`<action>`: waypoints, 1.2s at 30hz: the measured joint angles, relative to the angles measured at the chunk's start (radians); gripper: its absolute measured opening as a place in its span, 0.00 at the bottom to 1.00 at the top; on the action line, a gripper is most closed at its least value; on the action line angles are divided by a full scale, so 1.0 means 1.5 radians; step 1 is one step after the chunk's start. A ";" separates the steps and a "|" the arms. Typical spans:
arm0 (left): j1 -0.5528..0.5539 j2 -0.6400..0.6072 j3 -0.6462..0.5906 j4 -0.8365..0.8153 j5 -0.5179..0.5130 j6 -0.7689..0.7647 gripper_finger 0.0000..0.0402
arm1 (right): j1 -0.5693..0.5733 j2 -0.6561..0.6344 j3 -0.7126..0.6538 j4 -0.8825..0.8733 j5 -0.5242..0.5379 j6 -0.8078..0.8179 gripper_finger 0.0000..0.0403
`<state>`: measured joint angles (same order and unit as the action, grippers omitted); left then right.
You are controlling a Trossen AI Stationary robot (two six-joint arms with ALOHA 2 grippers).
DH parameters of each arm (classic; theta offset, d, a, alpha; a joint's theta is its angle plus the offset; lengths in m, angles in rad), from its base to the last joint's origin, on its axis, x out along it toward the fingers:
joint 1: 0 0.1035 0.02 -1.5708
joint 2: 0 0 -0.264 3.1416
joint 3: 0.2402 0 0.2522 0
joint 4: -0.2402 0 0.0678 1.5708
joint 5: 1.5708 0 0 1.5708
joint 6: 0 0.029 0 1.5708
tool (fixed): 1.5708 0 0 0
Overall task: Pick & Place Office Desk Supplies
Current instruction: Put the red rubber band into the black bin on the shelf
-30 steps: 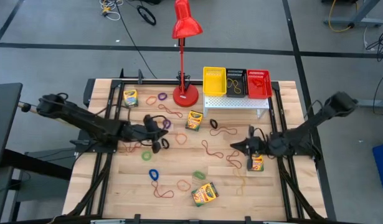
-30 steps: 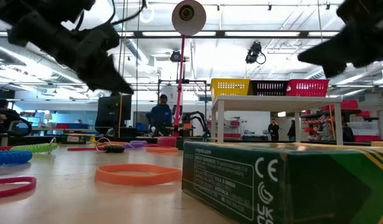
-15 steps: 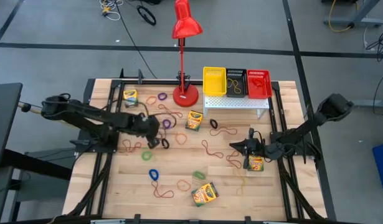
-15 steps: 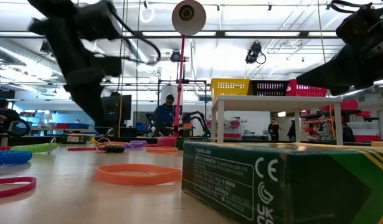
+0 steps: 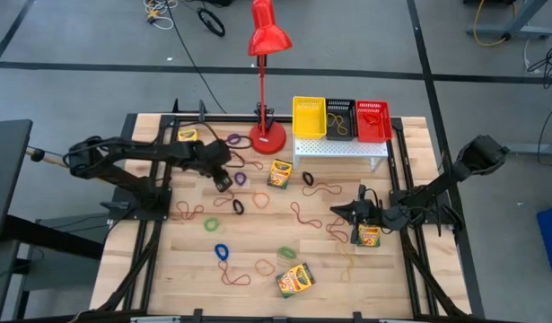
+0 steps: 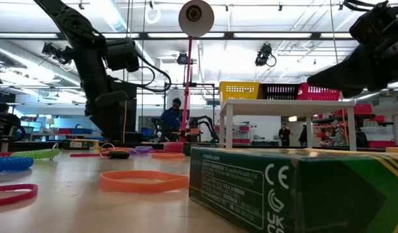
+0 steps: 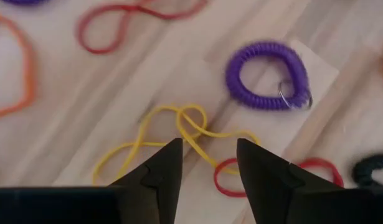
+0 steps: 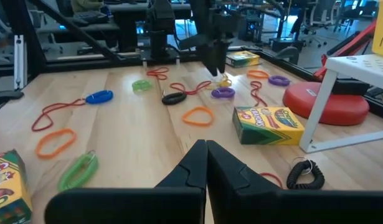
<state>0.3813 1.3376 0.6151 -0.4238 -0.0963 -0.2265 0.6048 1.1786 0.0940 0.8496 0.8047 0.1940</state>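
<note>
the left gripper is hovering over the far-left part of the table, its two dark fingers standing apart with nothing between them. a thin yellow rubber band is lying flat on the wood right at the fingertips, its knotted loops sitting in the gap between the jaws and just ahead of them. a purple coil band is lying a little farther off, beside a red loop near one fingertip.

the right gripper is waiting low over the right side of the table, its jaws pressed together and holding nothing. a crayon box is lying just beside this gripper, on its near side. another crayon box is lying well ahead of it near the lamp base, and the lettering on its face appears to read "crayons". a third box is sitting at the near edge; in the low view its green side is showing a "ce" mark and "uk" above small print too fine to read.

loose bands in red, orange, green, blue and black are lying scattered across the table between the two arms.
</note>
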 joint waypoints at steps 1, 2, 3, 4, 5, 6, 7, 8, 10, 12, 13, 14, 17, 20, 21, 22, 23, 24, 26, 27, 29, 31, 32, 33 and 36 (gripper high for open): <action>0.000 0.006 0.000 -0.005 0.007 0.006 0.40 | 0.000 0.000 0.000 0.001 0.000 0.000 0.02; -0.003 0.012 0.000 -0.006 0.007 0.013 0.40 | 0.000 0.000 0.000 0.001 0.000 0.000 0.02; -0.006 0.019 0.000 -0.005 0.010 0.018 0.40 | 0.000 0.000 0.000 0.001 0.000 0.000 0.02; -0.010 0.025 0.000 -0.007 0.014 0.024 0.40 | 0.000 0.000 0.000 0.002 0.000 0.000 0.02; -0.016 0.031 0.000 -0.007 0.013 0.031 0.40 | 0.000 0.000 0.000 0.002 0.000 0.000 0.02; -0.021 0.036 0.000 -0.007 0.013 0.035 0.40 | 0.000 0.000 0.000 0.002 0.000 0.000 0.02; -0.026 0.040 0.000 -0.007 0.014 0.040 0.40 | 0.000 0.000 0.000 0.002 0.000 0.000 0.02; -0.031 0.045 0.000 -0.007 0.013 0.045 0.40 | 0.000 0.000 0.000 0.002 0.000 0.000 0.02; -0.038 0.052 0.000 -0.009 0.013 0.050 0.40 | 0.000 0.000 0.000 0.002 0.000 0.000 0.02; -0.041 0.058 0.000 -0.013 0.014 0.053 0.38 | 0.000 0.000 0.000 0.002 0.000 0.000 0.02; -0.041 0.060 0.000 -0.015 0.013 0.054 0.37 | 0.000 0.000 0.000 0.002 0.000 0.000 0.02; -0.041 0.060 0.000 -0.018 0.013 0.054 0.35 | 0.000 0.000 0.000 0.002 0.000 0.000 0.02; -0.041 0.061 0.000 -0.024 0.012 0.055 0.27 | 0.000 0.000 0.000 0.002 0.000 0.000 0.02; -0.041 0.056 0.000 -0.033 0.013 0.059 0.16 | 0.000 0.000 0.000 0.002 0.000 0.000 0.02; -0.042 0.053 0.000 -0.035 0.018 0.059 0.12 | 0.000 0.000 0.000 0.002 0.000 0.000 0.02; -0.043 0.050 -0.001 -0.040 0.021 0.059 0.09 | 0.000 0.000 0.000 0.002 0.000 0.000 0.02; -0.046 0.045 -0.001 -0.046 0.021 0.059 0.05 | 0.000 0.000 0.000 0.003 0.000 0.000 0.02; -0.049 0.040 -0.001 -0.053 0.023 0.059 0.03 | 0.000 0.000 0.000 0.002 0.000 0.000 0.02; -0.061 0.030 -0.001 -0.070 0.016 0.057 0.02 | 0.000 0.000 0.000 0.003 0.000 0.000 0.02; -0.069 0.024 -0.001 -0.080 0.009 0.056 0.02 | 0.000 0.000 0.000 0.003 0.001 0.000 0.02; -0.087 0.013 0.002 -0.098 -0.005 0.049 0.02 | 0.000 0.000 0.000 0.003 0.000 0.000 0.02; -0.108 0.002 0.010 -0.123 -0.025 0.035 0.02 | 0.000 0.000 0.000 0.002 0.001 0.000 0.02; -0.119 -0.004 0.015 -0.126 -0.039 0.030 0.02 | 0.000 0.000 0.000 0.002 0.001 0.000 0.02; -0.133 -0.010 0.020 -0.125 -0.055 0.026 0.02 | 0.000 0.000 0.000 0.003 0.001 0.000 0.02; -0.180 -0.021 0.036 -0.124 -0.093 0.031 0.02 | 0.000 0.000 0.000 -0.009 0.001 0.000 0.02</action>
<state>0.1120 1.3054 0.6685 -0.6105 -0.2355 -0.1801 0.6048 1.1786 0.0940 0.8365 0.8055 0.1933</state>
